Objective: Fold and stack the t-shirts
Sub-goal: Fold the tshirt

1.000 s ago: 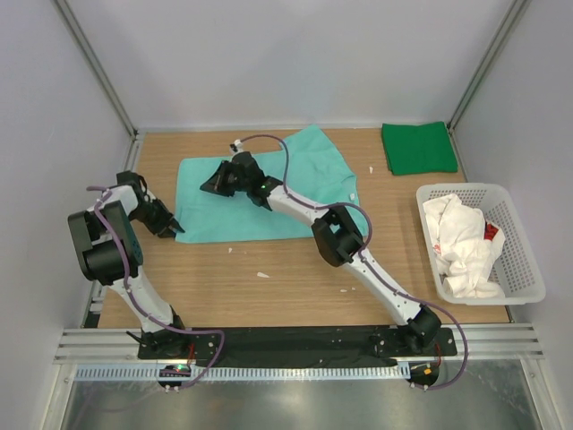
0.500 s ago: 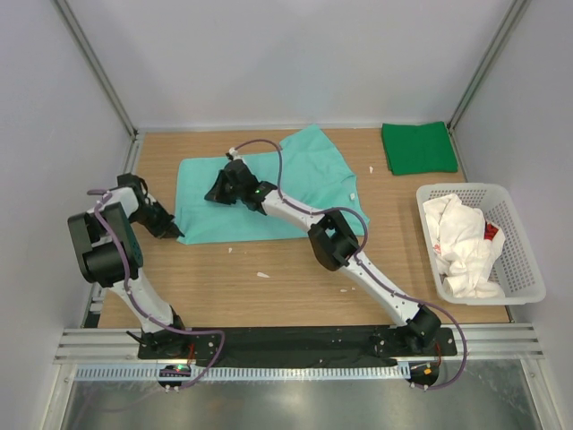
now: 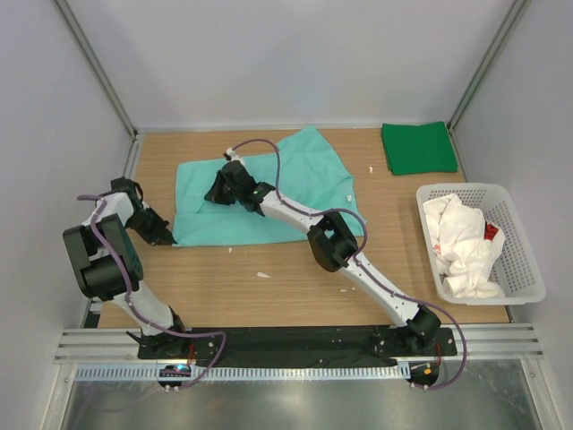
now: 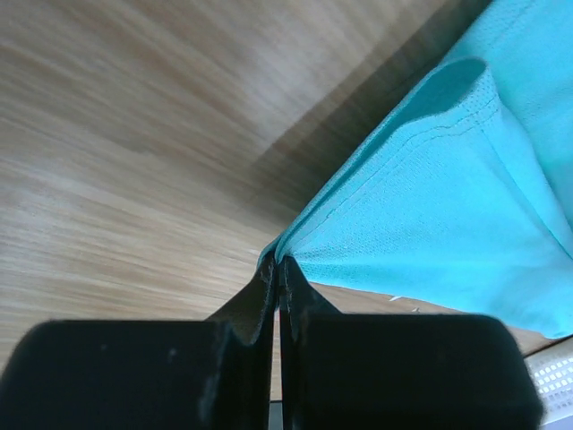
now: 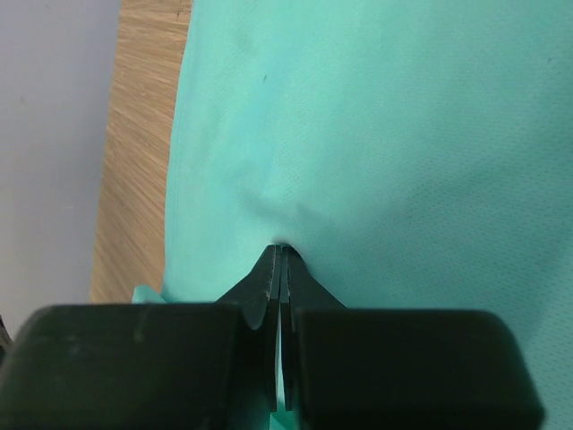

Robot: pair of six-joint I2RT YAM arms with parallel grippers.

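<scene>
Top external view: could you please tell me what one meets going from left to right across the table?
left gripper → mint-teal t-shirt → dark green t-shirt → white lattice basket

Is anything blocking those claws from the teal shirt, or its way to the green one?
Nothing. The left gripper pinches the teal shirt at an edge, the right gripper on top. Toward the green shirt: only table and a white scrap.
</scene>
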